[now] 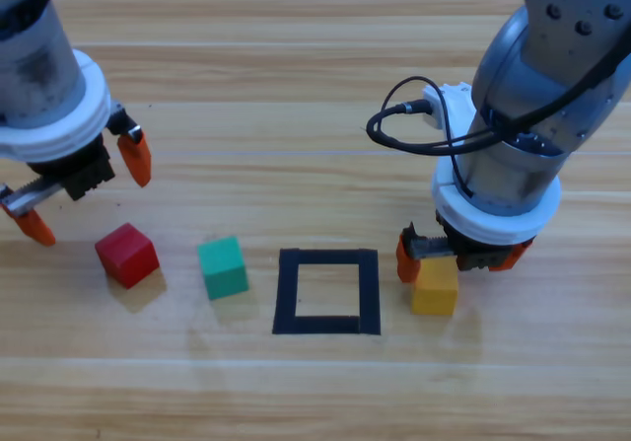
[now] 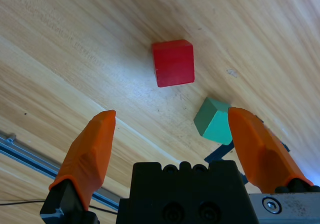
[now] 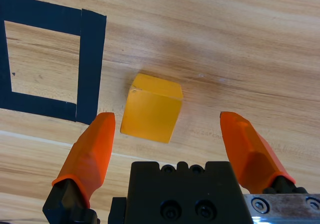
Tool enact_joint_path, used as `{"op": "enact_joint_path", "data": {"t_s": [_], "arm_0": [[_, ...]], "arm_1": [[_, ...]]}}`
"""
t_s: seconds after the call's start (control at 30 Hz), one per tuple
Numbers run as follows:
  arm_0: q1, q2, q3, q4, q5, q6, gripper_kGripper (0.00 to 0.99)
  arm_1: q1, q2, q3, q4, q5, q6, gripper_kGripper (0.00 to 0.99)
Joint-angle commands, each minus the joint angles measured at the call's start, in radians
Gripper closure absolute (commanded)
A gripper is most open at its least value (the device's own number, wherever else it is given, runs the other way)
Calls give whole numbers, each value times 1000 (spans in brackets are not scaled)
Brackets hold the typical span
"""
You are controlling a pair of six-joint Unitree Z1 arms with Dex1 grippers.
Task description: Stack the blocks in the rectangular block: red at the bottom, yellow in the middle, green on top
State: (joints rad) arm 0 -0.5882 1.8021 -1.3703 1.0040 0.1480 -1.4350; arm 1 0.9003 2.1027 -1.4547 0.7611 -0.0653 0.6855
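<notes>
right end effector (image 1: 455,255) spread wide over the yellow (image 1: 435,286); left end effector (image 1: 83,184) wide, above-left of red (image 1: 126,254).

Plenty of bare worktop (image 1: 296,86) up top between the two arms, easy to pass through. Nothing inside the rectangular block (image 1: 326,291), so wide open from above. Just left of it sits green (image 1: 223,267), blocking a low approach from that side, with red (image 1: 127,255) near it further left and a narrow gap between the two. On the right, yellow (image 1: 435,286) parked just beside the tape, with the right end effector (image 1: 455,256) spread wide right over it, crowding that side. Left end effector (image 1: 87,189) spread wide too, hanging above and left of red. Front strip of worktop all free.
</notes>
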Motion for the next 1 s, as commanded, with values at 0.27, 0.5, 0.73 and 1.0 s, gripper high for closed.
{"op": "enact_joint_path", "data": {"t_s": [0.27, 0.5, 0.73, 1.0], "arm_0": [[-9, 94, 89, -108, -31, -1, 31], [21, 97, 157, -193, -47, 39, 31], [30, 117, 186, -234, -47, 48, 31], [48, 161, 183, -263, -34, 61, 31]], "arm_1": [[23, 149, -30, -34, 33, 14, 154], [23, 163, -26, -35, 44, 11, 476], [17, -13, 93, -85, 30, 5, 990], [17, -239, 191, -77, -44, 8, 990]]}}
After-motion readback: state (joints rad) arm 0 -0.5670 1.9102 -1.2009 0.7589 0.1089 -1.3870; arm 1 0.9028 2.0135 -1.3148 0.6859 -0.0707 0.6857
